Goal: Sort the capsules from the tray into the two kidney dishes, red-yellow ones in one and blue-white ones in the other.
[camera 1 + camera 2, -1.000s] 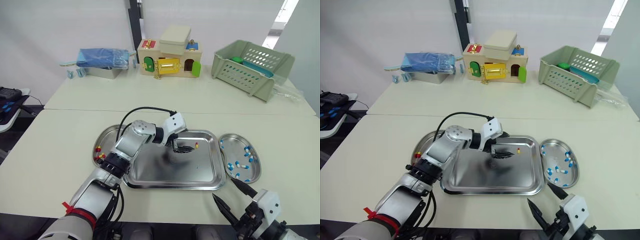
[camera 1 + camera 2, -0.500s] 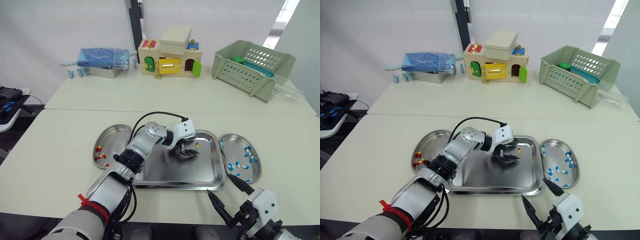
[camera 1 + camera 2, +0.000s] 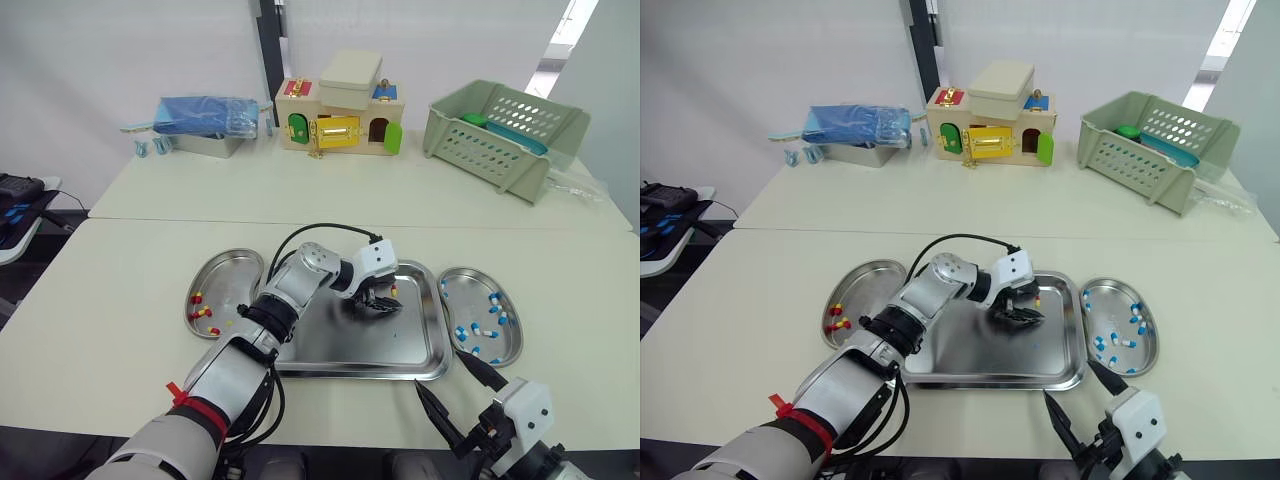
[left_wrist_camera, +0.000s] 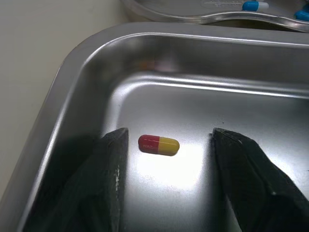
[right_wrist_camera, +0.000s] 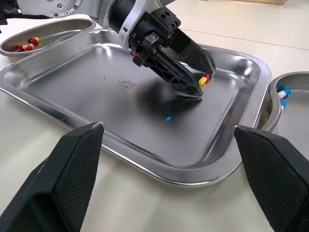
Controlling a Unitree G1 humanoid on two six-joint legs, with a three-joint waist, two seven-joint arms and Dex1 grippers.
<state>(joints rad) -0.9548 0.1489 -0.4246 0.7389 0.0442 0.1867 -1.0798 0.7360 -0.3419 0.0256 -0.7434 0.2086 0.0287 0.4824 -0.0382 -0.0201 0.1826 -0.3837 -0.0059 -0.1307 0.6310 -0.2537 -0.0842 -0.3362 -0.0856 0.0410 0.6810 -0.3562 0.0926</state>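
Note:
A steel tray (image 3: 330, 345) lies between two kidney dishes. The left dish (image 3: 232, 275) holds a few red-yellow capsules (image 3: 203, 311); the right dish (image 3: 468, 288) holds several blue-white capsules (image 3: 482, 332). One red-yellow capsule (image 4: 159, 144) lies on the tray floor near its far right corner. My left gripper (image 4: 169, 133) is open and low over the tray, a finger on each side of that capsule, not touching it. My right gripper (image 3: 441, 371) is open, hovering near the tray's front right corner with nothing between its fingers.
A small blue speck (image 5: 168, 117) lies on the tray floor. At the table's far side stand a toy house (image 3: 340, 110), a green basket (image 3: 505, 130) and a blue bag on a metal box (image 3: 205, 120).
My left gripper has moved rightward across the tray and now straddles the red-yellow capsule. The right gripper has barely moved.

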